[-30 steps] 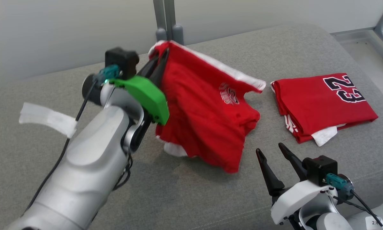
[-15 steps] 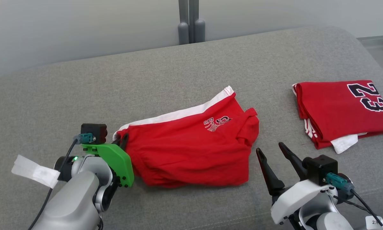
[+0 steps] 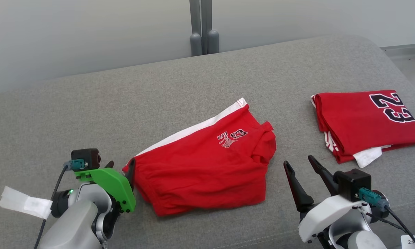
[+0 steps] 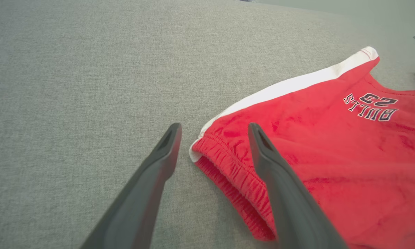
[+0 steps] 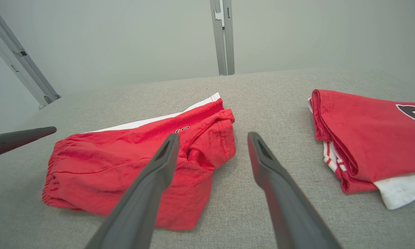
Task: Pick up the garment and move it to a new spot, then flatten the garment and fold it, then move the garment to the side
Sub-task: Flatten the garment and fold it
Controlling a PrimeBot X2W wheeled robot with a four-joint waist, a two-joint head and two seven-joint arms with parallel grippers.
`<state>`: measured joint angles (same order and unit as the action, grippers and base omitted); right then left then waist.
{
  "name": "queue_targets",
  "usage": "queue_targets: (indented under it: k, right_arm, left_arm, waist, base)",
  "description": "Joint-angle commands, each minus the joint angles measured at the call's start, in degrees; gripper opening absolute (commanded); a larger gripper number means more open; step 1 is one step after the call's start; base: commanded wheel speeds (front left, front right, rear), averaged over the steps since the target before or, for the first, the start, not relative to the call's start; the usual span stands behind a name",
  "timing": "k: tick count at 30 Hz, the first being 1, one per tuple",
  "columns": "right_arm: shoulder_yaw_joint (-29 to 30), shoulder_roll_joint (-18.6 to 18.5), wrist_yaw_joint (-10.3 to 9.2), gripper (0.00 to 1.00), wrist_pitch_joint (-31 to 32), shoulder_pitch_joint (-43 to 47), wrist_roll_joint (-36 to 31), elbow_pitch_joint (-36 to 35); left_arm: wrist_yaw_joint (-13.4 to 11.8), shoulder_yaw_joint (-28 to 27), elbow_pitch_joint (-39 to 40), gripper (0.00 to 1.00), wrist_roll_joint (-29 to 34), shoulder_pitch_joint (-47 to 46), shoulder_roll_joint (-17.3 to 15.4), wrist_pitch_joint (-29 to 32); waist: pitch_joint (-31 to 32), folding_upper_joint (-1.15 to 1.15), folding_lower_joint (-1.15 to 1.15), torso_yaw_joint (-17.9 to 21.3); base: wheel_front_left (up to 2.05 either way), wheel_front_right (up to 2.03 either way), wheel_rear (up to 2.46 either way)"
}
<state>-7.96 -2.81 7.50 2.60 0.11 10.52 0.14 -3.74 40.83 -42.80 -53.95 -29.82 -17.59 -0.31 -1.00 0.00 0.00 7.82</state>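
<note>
The red shorts (image 3: 207, 166) lie crumpled on the grey cushion (image 3: 89, 110), near its front edge, white side stripe toward the back. The left gripper (image 3: 120, 167) sits low at their waistband end, fingers (image 4: 148, 180) apart, with the waistband corner between them in the left wrist view; whether they touch the cloth I cannot tell. The right gripper (image 3: 299, 161) hovers just beside the shorts' other end, fingers apart, holding nothing. A folded red jersey (image 3: 359, 121) lies well to the right.
</note>
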Motion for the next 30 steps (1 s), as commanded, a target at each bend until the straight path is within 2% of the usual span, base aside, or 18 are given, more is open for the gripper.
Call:
queue_targets:
  k: [1,5,13,16,18,19,21,24,30]
  right_arm:
    - [0.4,-0.2,-0.03,1.00,-0.1,0.9,-0.1,0.0]
    - [1.5,-0.2,-0.03,1.00,0.1,1.2,-0.5,-0.1]
    - [6.1,-0.2,-0.03,1.00,-1.1,1.8,-0.7,-0.1]
    - [8.0,-0.2,-0.02,1.00,-2.3,1.2,-1.3,0.7]
    - [8.7,-0.2,-0.03,1.00,-3.1,0.5,-1.3,1.1]
    - [8.7,-0.2,-0.03,1.00,-3.1,0.5,-1.3,1.1]
    - [8.7,-0.2,-0.03,1.00,-3.8,-0.2,-1.1,2.2]
    - [8.2,-0.2,-0.03,1.00,-5.0,-1.2,-1.1,3.7]
    - [8.0,-0.2,-0.03,1.00,-7.5,-3.0,-0.7,6.7]
  left_arm:
    - [-0.6,-0.4,0.9,1.00,-0.5,1.7,-0.7,-0.9]
    - [-2.4,-2.0,4.9,1.00,-1.4,4.6,-1.3,-3.7]
    - [-8.5,-8.2,15.5,1.00,-1.8,12.1,-2.4,-13.6]
    - [-9.1,-11.5,20.8,1.00,0.3,15.2,-2.4,-14.8]
    - [-9.8,-15.7,25.5,1.00,4.0,17.4,-2.2,-14.9]
    - [-9.8,-15.7,25.5,1.00,4.0,17.4,-2.2,-14.9]
    - [-10.1,-19.9,29.6,1.00,8.3,21.1,-0.9,-14.9]
    - [-9.2,-25.7,34.7,1.00,13.9,25.7,1.4,-14.8]
    - [-5.2,-32.4,40.3,1.00,22.4,33.0,6.1,-14.8]
  waist:
    - [0.5,0.00,0.00,-0.1]
    - [1.5,0.00,0.00,-0.5]
    - [3.3,0.00,0.00,-1.7]
    - [3.8,0.00,0.00,-2.2]
    - [4.0,0.00,0.00,-2.6]
    - [4.0,0.00,0.00,-2.6]
    - [4.2,0.00,0.00,-2.9]
    - [4.5,0.00,0.00,-3.6]
    - [5.3,0.00,0.00,-5.3]
  base:
    - [0.00,0.00,0.00]
    - [0.00,0.00,0.00]
    - [0.00,0.00,0.00]
    - [0.00,0.00,0.00]
    - [0.00,0.00,0.00]
    - [0.00,0.00,0.00]
    - [0.00,0.00,0.00]
    - [0.00,0.00,0.00]
    - [0.00,0.00,0.00]
